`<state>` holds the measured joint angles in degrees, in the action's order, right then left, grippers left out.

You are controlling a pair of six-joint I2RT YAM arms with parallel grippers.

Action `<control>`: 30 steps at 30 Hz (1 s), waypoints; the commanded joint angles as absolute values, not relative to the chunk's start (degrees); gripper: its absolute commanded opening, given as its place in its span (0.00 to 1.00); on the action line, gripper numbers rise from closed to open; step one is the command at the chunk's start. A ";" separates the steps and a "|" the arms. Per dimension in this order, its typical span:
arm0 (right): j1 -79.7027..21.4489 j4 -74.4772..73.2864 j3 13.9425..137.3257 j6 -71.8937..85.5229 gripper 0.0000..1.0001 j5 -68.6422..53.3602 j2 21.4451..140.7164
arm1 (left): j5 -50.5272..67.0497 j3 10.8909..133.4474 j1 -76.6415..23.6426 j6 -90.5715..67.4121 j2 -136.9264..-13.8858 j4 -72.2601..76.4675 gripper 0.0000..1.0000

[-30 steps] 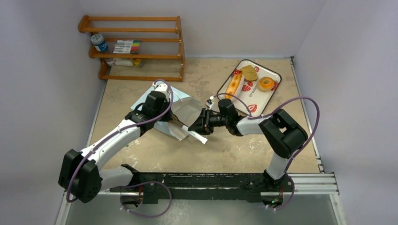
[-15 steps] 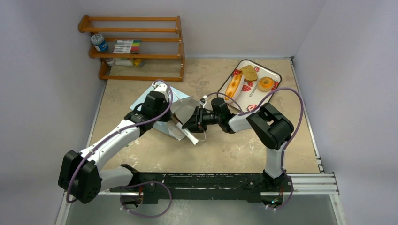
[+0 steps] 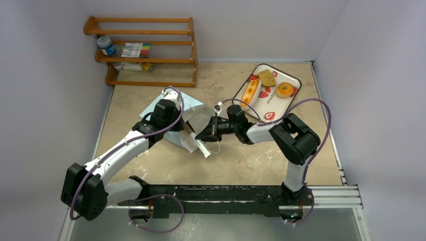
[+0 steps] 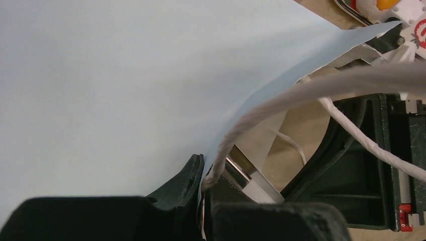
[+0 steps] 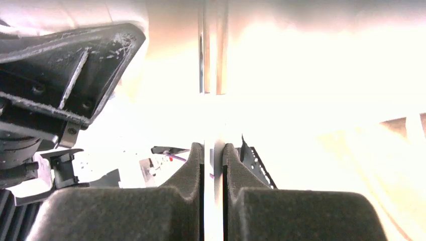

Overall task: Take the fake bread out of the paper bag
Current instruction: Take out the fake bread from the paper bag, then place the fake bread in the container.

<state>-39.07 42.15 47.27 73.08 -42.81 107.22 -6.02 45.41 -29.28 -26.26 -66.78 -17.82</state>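
The light blue paper bag [image 3: 168, 103] lies on its side at mid-table, its white-lined mouth [image 3: 200, 119] facing right. My left gripper [image 3: 182, 119] is shut on the bag's upper rim; in the left wrist view its fingers [image 4: 193, 175] pinch the blue wall [image 4: 100, 75] beside a white cord handle [image 4: 301, 90]. My right gripper [image 3: 200, 134] is at the mouth, shut on the white handle of a pair of tongs that reaches into the bag. A small brown patch [image 3: 189, 126] shows inside the mouth; I cannot tell what it is. Fake bread lies on the tray: a long roll [image 3: 250, 91], a toast slice [image 3: 267, 78] and a doughnut [image 3: 285, 90].
The white strawberry-print tray [image 3: 269, 108] sits at the back right, just behind the right arm. A wooden rack [image 3: 145, 50] with a jar and markers stands at the back left against the wall. Walls close in on both sides.
My right gripper moved left to the bag's mouth and went from open to shut on the tongs' white handle. The left gripper kept its hold on the rim.
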 commanded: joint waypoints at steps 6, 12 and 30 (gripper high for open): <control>-37.26 38.75 42.13 70.29 0.00 -40.47 96.71 | -11.80 45.16 -29.27 -29.48 -65.36 -13.12 0.00; -36.04 34.04 37.30 67.69 0.00 -38.71 88.76 | -14.39 46.00 -29.27 -30.49 -67.72 -10.73 0.00; -35.61 2.53 38.57 61.06 0.00 -15.83 58.81 | -18.59 47.02 -28.80 -32.56 -72.43 -7.15 0.00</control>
